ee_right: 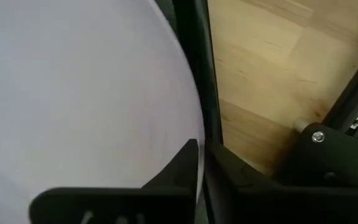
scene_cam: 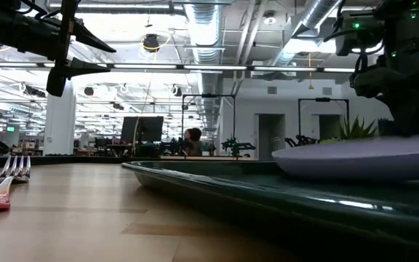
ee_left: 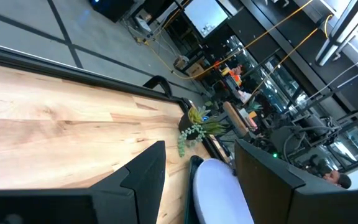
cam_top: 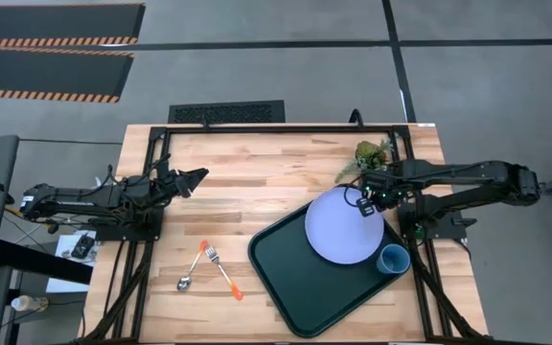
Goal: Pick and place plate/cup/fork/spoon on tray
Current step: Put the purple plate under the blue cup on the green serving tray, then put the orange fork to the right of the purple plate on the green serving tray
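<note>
The pale lavender plate (cam_top: 341,230) lies on the far right part of the dark tray (cam_top: 295,278); it also shows in the low view (scene_cam: 362,156). The blue cup (cam_top: 392,259) stands upright at the tray's right corner. The orange-handled spoon (cam_top: 193,265) and fork (cam_top: 226,276) lie in a V on the bare table left of the tray; the fork's tines show in the low view (scene_cam: 17,167). My right gripper (cam_top: 367,203) is at the plate's far right edge, shut on it. My left gripper (cam_top: 197,176) is open and empty over the table's far left. My right gripper pinches the plate's rim (ee_right: 194,134) at its far right edge, one finger (ee_right: 179,168) over the plate's top face and the other on the outer side. The fingers point straight down, the arm reaching in from the table's right. The plate lies tilted on the tray, its far right edge raised.
A small potted plant (cam_top: 372,153) stands at the far right of the table, close behind my right gripper. Bare wood lies between the cutlery and the tray (scene_cam: 217,189) and across the far left. A black frame runs along the table's far edge (cam_top: 286,126).
</note>
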### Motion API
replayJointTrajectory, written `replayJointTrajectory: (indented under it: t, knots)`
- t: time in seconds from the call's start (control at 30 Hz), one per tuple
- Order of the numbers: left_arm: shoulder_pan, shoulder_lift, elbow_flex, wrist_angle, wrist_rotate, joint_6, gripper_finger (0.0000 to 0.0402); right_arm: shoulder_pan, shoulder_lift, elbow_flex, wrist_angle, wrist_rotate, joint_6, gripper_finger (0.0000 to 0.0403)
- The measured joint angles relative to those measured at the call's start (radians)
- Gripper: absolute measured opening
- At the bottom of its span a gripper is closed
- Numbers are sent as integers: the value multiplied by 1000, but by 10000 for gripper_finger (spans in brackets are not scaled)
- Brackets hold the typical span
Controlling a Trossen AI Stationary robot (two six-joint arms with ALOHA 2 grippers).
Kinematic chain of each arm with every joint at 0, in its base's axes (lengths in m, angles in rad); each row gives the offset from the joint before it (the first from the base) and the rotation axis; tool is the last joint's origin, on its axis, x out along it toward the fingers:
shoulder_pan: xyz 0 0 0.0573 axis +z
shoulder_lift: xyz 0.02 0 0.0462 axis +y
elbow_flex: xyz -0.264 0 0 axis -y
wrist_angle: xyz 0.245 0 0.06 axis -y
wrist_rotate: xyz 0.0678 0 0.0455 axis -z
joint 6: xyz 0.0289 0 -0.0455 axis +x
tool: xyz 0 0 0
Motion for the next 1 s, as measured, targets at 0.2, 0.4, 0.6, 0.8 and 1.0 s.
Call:
replayJointTrajectory:
  t: [0.2,0.4,0.6,0.8,1.0]
  knots:
    - [0,0,0,0,1,2,176,0,0,0,0,-17,-1,75]
    - [0,0,0,-1,28,6,176,0,-2,2,41,-21,-16,101]
    - [0,5,8,-9,286,63,176,0,-3,108,90,-27,-59,143]
    - [-33,134,159,-215,637,97,176,0,-2,223,103,-26,-90,174]
    - [-163,381,335,-514,758,338,176,0,-2,248,109,-27,-113,184]
